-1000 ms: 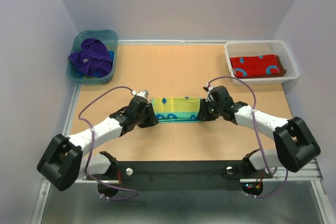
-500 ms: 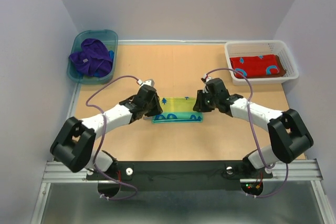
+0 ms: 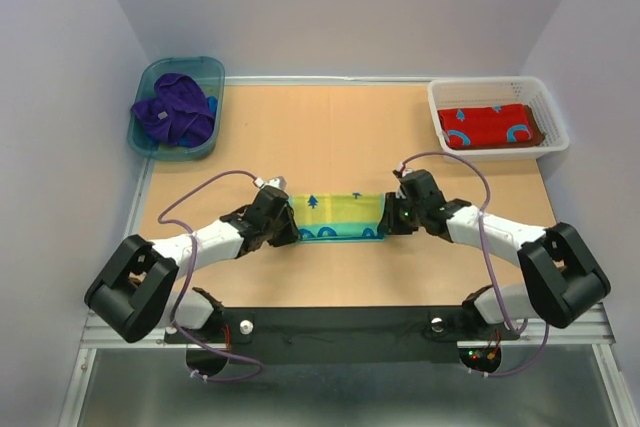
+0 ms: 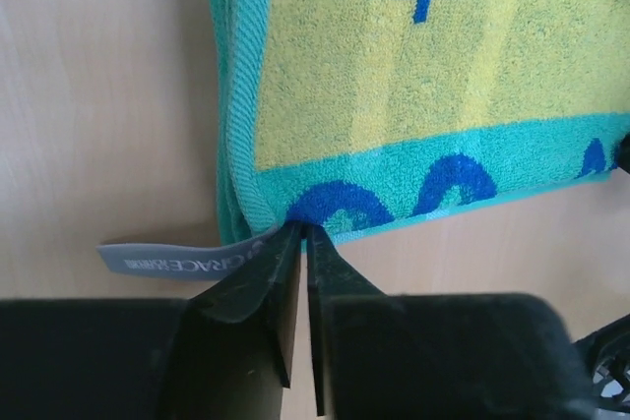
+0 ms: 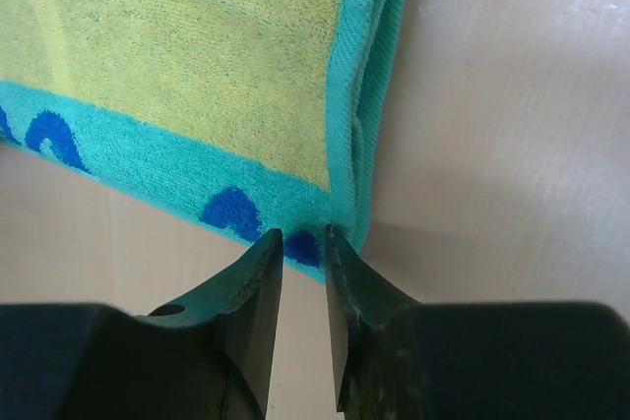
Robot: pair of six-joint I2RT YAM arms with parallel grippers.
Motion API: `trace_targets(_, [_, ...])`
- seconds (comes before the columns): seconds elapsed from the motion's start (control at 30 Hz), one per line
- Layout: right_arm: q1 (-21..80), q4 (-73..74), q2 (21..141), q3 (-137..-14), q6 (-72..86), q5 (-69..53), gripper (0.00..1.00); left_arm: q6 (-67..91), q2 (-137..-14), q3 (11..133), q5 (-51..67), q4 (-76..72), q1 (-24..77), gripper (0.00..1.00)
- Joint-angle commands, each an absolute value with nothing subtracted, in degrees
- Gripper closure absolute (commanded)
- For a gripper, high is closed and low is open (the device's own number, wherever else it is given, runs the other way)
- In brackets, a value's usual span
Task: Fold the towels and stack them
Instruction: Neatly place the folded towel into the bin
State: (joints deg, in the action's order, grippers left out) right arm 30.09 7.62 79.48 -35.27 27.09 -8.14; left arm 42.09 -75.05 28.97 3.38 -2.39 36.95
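A folded teal-and-yellow towel (image 3: 335,215) with blue trees and arches lies flat mid-table, its long side running left to right. My left gripper (image 3: 284,230) is at its near left corner; in the left wrist view the jaws (image 4: 303,228) are pinched shut on the towel (image 4: 423,95) beside its grey label (image 4: 157,263). My right gripper (image 3: 392,218) is at the near right corner. There the tips (image 5: 303,233) stand a narrow gap apart with the corner of the towel (image 5: 197,66) lying under them. A purple towel (image 3: 175,112) and a red towel (image 3: 490,127) lie further back.
The purple towel is bunched in a teal plastic tub (image 3: 150,144) at the back left. The red towel with blue marks lies folded in a white mesh basket (image 3: 553,149) at the back right. Walls close in the table on three sides.
Both arms moved down a little at the towel's near corners. The left jaws closed on the left corner. The towel sits slightly nearer now.
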Motion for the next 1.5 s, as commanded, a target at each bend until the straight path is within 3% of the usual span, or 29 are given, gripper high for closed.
trace_targets(0.0, [30.24, 8.52, 74.37, -36.46, 27.33, -7.29, 0.7, 41.4, -70.77, 28.56, 2.81, 3.41, 37.18, 0.74])
trace_targets(0.03, [30.23, 8.79, 72.35, -37.26, 27.33, -7.56, 0.7, 41.4, -69.53, 29.61, 2.55, 4.12, 37.18, 0.66])
trace_targets(0.17, [30.24, 7.92, 70.93, -41.56, 29.35, -7.12, 0.67, 41.83, -63.29, 33.04, -0.51, 5.54, 37.18, 0.52])
trace_targets(0.37, [30.32, -10.25, 75.23, -43.16, 36.29, -9.13, 0.41, 43.5, -65.03, 37.35, -4.92, -5.43, 37.09, 0.39])
trace_targets(0.57, [30.32, -31.27, 84.19, -39.55, 42.8, -9.58, 0.37, 45.88, -75.66, 37.62, -3.51, -25.03, 37.09, 0.4])
trace_targets(0.8, [29.8, -41.74, 92.62, -32.7, 44.56, -2.65, 0.37, 47.89, -87.79, 35.52, -5.36, -34.71, 35.25, 0.52])
trace_targets(1.07, [27.86, -53.43, 97.21, -20.58, 52.2, 6.75, 0.39, 55.19, -96.94, 27.69, -4.48, -40.51, 31.73, 0.56])
trace_targets(1.27, [26.55, -53.0, 85.19, -15.12, 48.79, 12.4, 0.39, 53.44, -94.93, 26.45, -4.22, -40.44, 28.66, 0.56])
trace_targets(1.43, [25.75, -33.17, 74.55, -21.69, 40.18, 15.2, 0.36, 44.66, -88.0, 33.91, -6.32, -28.69, 29.79, 0.47])
trace_targets(1.47, [25.4, -26.78, 71.66, -22.58, 37.38, 16.08, 0.32, 40.73, -85.89, 36.8, -8.24, -24.56, 31.1, 0.43])
